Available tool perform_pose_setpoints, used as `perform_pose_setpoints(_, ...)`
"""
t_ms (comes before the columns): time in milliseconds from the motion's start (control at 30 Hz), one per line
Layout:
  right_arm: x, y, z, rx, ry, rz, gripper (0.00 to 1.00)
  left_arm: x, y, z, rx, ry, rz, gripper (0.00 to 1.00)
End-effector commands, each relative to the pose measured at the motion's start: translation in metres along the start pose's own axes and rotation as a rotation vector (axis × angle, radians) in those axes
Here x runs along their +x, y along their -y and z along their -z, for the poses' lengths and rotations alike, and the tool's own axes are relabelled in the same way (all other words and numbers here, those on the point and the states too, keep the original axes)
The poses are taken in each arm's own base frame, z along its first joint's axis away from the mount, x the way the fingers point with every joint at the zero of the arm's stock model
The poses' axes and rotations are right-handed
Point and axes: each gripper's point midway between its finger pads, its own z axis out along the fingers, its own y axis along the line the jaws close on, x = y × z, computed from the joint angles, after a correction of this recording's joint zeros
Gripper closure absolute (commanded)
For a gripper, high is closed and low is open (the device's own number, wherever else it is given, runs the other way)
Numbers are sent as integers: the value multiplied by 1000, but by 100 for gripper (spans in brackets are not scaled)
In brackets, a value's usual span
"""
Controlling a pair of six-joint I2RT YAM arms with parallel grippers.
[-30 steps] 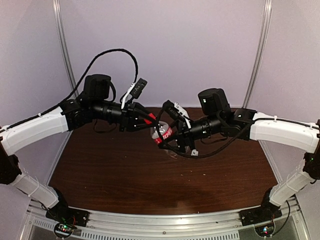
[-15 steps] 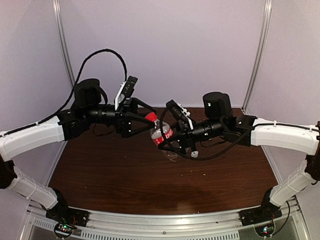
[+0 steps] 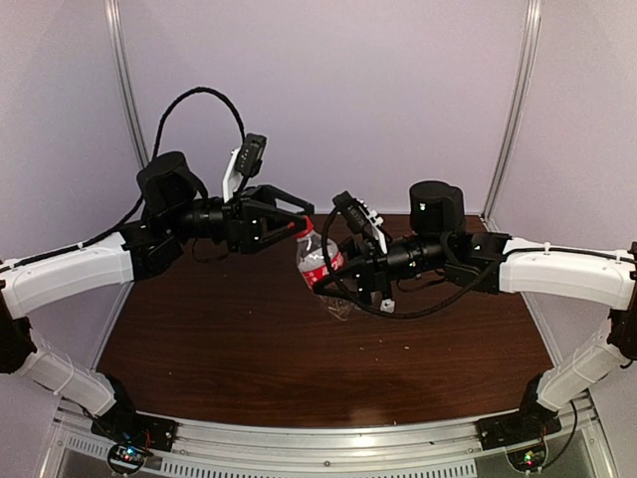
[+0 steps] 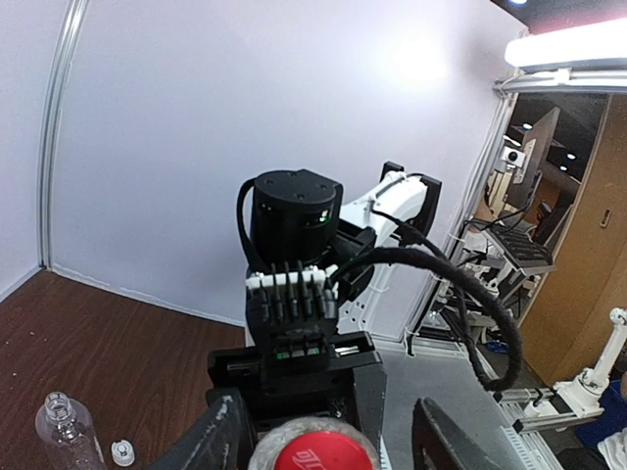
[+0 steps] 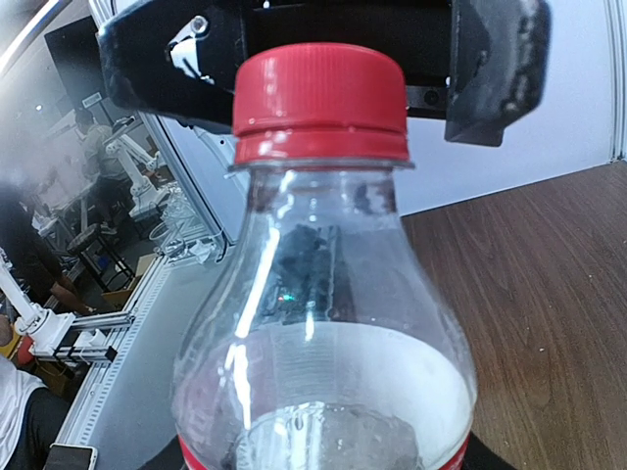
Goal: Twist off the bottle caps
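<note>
Caps numbered two. One red cap [image 5: 320, 103] sat screwed on its neck, and one white cap [image 4: 121, 451] lay loose on the tabletop [image 3: 249, 349]. Bottles numbered two as well. The labelled bottle [image 3: 317, 261] hung tilted in the air over the far half of the tabletop, clear of the wood, with its red band turned toward the top camera. The right fingers [image 3: 345, 271] were clamped round its body from the right side.

The left fingers [image 4: 217, 439] stood apart, one on each side of the red cap. In the left wrist view a gap showed between each finger and the cap's rim, so neither finger touched it.

The plain bottle [image 4: 67, 431] stood upright with its neck open. The white cap lay just beside its foot, though I could not tell whether the two touched.

Both arms met near the middle of the far half, well away from the near edge and from both side edges. The back wall [image 3: 328, 100] rose close behind them. The plain bottle and its cap sat low, near the held bottle.
</note>
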Motion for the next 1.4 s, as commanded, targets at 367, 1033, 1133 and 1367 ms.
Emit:
perform_pose_setpoints(367,-16,-11,5,-12,46,34,63,-1,2,-1,39,11,-3,73)
perform_pose_setpoints(1033,-25,82,44,642,73,115,68,-13,-76,22,-804,105,230,100)
perform_pose_setpoints(1133,-25,80,42,629,77,114,68,-13,-77,24,-821,111,230,97)
perform_pose_setpoints(1367,-22,68,34,539,66,117,68,-28,-53,10,-659,120,38,58)
